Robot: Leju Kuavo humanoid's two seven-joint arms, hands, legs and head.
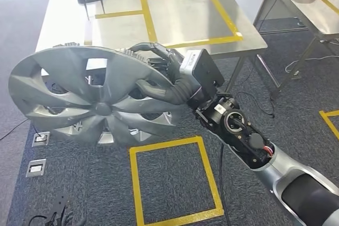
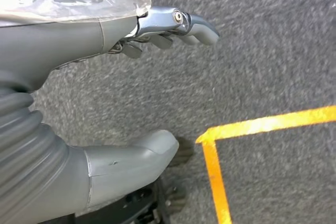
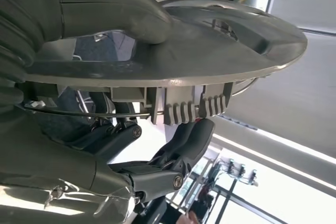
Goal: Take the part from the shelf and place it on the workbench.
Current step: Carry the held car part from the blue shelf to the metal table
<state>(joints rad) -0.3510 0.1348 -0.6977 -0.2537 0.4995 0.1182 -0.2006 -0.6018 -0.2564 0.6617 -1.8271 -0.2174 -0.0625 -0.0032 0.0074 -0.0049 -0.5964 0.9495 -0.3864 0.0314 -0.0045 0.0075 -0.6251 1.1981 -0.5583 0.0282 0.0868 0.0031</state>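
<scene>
Silver plastic, broad and spoked, the wheel cover (image 1: 94,96) hangs in the air in front of the robot, above the grey carpet (image 1: 279,78) and short of the worktop (image 1: 188,19) with its yellow-taped square (image 1: 188,17). The right hand (image 1: 168,78) holds it by one edge only: in the right wrist view the thumb (image 3: 118,17) lies across the face while the dark fingers (image 3: 186,142) press up under the ribbed rim clips. Most of the cover's span juts out well away from that grip, so I judge it could twist or slip loose if the arm swings quickly. Its far rim could also catch the worktop's near edge if it is carried in too low. The left hand (image 2: 166,30) hangs over the carpet holding nothing, fingers loosely apart.
</scene>
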